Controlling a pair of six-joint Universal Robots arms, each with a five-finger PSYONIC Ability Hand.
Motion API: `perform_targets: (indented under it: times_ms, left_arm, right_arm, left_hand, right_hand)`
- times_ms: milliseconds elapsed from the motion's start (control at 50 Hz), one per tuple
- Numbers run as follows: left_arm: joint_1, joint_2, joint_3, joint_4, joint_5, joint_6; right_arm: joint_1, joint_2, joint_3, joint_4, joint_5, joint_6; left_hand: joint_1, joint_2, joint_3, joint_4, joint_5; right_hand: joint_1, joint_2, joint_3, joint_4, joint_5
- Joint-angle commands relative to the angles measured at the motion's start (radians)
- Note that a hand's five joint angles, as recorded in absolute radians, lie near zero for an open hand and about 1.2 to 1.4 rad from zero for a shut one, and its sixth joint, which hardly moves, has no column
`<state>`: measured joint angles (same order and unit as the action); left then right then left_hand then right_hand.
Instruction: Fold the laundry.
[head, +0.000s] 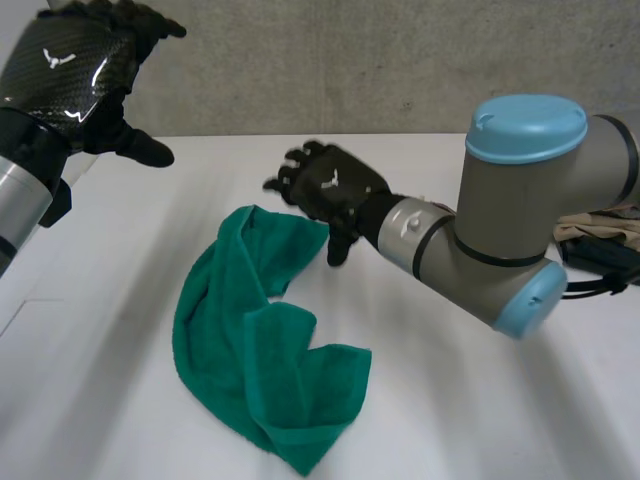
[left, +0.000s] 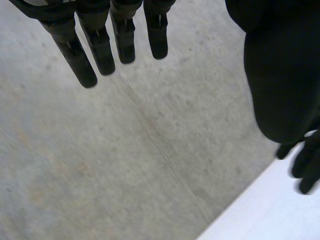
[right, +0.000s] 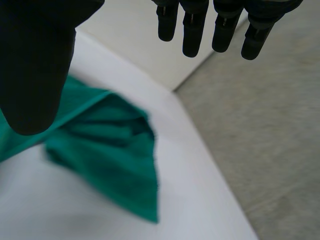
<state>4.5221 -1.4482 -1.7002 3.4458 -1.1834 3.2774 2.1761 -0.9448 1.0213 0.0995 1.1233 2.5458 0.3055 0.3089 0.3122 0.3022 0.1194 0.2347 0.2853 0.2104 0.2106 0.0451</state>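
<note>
A green towel (head: 255, 340) lies crumpled on the white table (head: 480, 400), bent in a rough curve with one end folded over near the front. My right hand (head: 325, 185) hovers just beyond the towel's far end, fingers straight and open, holding nothing. In the right wrist view the towel (right: 110, 145) lies below the thumb (right: 35, 65), apart from the fingers (right: 195, 30). My left hand (head: 75, 70) is raised high at the far left, well away from the towel, open and empty; its fingers (left: 100, 45) hang straight.
A beige cloth (head: 600, 228) sits at the table's right edge behind the right arm (head: 520, 200). A grey wall stands behind the table. The table's edge (left: 260, 210) and grey floor (left: 125, 150) show beneath the left hand, with the right hand (left: 305, 165) farther off.
</note>
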Motion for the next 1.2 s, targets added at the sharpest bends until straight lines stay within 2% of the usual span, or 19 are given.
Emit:
perform_targets:
  times_ms: [20,120,260,360,480,500,560,580,600,640,660,700,800,880,900,980,1020,1100,1200]
  left_arm:
    - [0.118,-0.266,0.183,-0.065,0.172,-0.061]
    - [0.118,-0.457,0.329,-0.161,0.205,-0.027]
    - [0.075,-0.687,0.510,-0.273,0.189,0.135]
    - [0.017,-0.845,0.615,-0.295,0.145,0.253]
    - [-0.031,-0.968,0.694,-0.292,0.071,0.332]
    - [-0.040,-0.994,0.714,-0.289,0.056,0.343]
    - [-0.050,-1.025,0.746,-0.277,0.036,0.353]
    - [-0.060,-1.040,0.760,-0.268,0.025,0.360]
    - [-0.064,-1.046,0.764,-0.264,0.021,0.361]
    - [-0.075,-1.061,0.775,-0.255,0.016,0.364]
    - [-0.083,-1.072,0.775,-0.246,0.016,0.376]
    - [-0.089,-1.078,0.774,-0.235,0.015,0.393]
    - [-0.090,-1.060,0.786,-0.159,-0.021,0.444]
    - [-0.095,-0.970,0.807,-0.019,-0.126,0.420]
    - [-0.095,-0.918,0.809,0.042,-0.187,0.385]
    - [-0.093,-0.780,0.775,0.162,-0.309,0.285]
    - [-0.092,-0.724,0.746,0.188,-0.331,0.252]
    - [-0.084,-0.597,0.645,0.197,-0.326,0.206]
    - [-0.070,-0.486,0.460,0.173,-0.317,0.188]
  right_arm:
    - [0.011,-0.031,0.071,0.241,-0.071,-0.278]
    - [0.059,-0.031,0.154,0.266,-0.066,-0.358]
    - [0.125,-0.017,0.279,0.083,-0.027,-0.372]
    - [0.155,-0.015,0.339,-0.044,0.012,-0.357]
    - [0.180,-0.019,0.385,-0.098,0.018,-0.340]
    - [0.182,-0.017,0.391,-0.107,0.018,-0.337]
    - [0.185,-0.011,0.404,-0.142,0.026,-0.332]
    - [0.185,-0.009,0.404,-0.152,0.030,-0.331]
    - [0.180,-0.003,0.401,-0.164,0.041,-0.326]
    - [0.176,0.000,0.396,-0.173,0.050,-0.322]
    - [0.168,0.003,0.390,-0.176,0.059,-0.319]
    - [0.156,-0.002,0.379,-0.182,0.066,-0.315]
    - [0.117,-0.022,0.312,-0.240,0.110,-0.254]
    - [0.067,-0.052,0.214,-0.365,0.240,-0.142]
    - [0.044,-0.067,0.174,-0.429,0.307,-0.095]
    - [-0.021,-0.113,0.103,-0.588,0.449,0.014]
    - [-0.047,-0.129,0.089,-0.639,0.489,0.049]
    - [-0.097,-0.155,0.082,-0.681,0.515,0.080]
    - [-0.163,-0.173,0.130,-0.623,0.471,0.093]
  left_hand:
    - [-0.030,-0.034,-0.037,-0.027,-0.019]
    - [-0.004,-0.007,-0.011,-0.001,0.008]
    - [0.014,0.010,0.007,0.017,0.025]
    - [0.014,0.010,0.007,0.017,0.025]
    - [0.019,0.016,0.013,0.023,0.031]
    - [0.095,0.092,0.088,0.098,0.107]
    - [0.394,0.391,0.388,0.398,0.406]
    - [0.575,0.572,0.569,0.579,0.587]
    - [0.650,0.647,0.643,0.653,0.662]
    - [0.768,0.764,0.761,0.771,0.779]
    - [0.919,0.916,0.913,0.923,0.931]
    - [1.090,1.087,1.084,1.094,1.102]
    - [1.091,1.087,1.084,1.094,1.102]
    - [1.091,1.087,1.084,1.094,1.102]
    - [1.091,1.087,1.084,1.094,1.102]
    - [1.091,1.087,1.084,1.094,1.102]
    - [1.091,1.087,1.084,1.094,1.102]
    - [1.091,1.087,1.084,1.094,1.102]
    - [1.091,1.087,1.084,1.094,1.102]
  right_hand:
    - [-0.060,-0.111,-0.036,-0.036,-0.045]
    - [-0.060,-0.111,-0.036,-0.036,-0.045]
    - [-0.060,-0.111,-0.036,-0.036,-0.045]
    - [-0.060,-0.111,-0.036,-0.036,-0.045]
    - [-0.034,-0.085,-0.010,-0.010,-0.019]
    - [-0.008,-0.058,0.017,0.017,0.008]
    - [0.303,0.252,0.327,0.327,0.318]
    - [0.423,0.372,0.447,0.447,0.438]
    - [0.631,0.580,0.655,0.655,0.646]
    - [0.788,0.737,0.812,0.812,0.803]
    - [0.951,0.900,0.975,0.975,0.966]
    - [1.161,1.110,1.185,1.185,1.176]
    - [1.162,1.111,1.186,1.186,1.177]
    - [1.162,1.111,1.186,1.186,1.177]
    - [1.162,1.111,1.186,1.186,1.177]
    - [1.162,1.111,1.186,1.186,1.177]
    - [1.162,1.111,1.186,1.186,1.177]
    - [1.162,1.111,1.186,1.186,1.177]
    - [1.162,1.111,1.186,1.186,1.177]
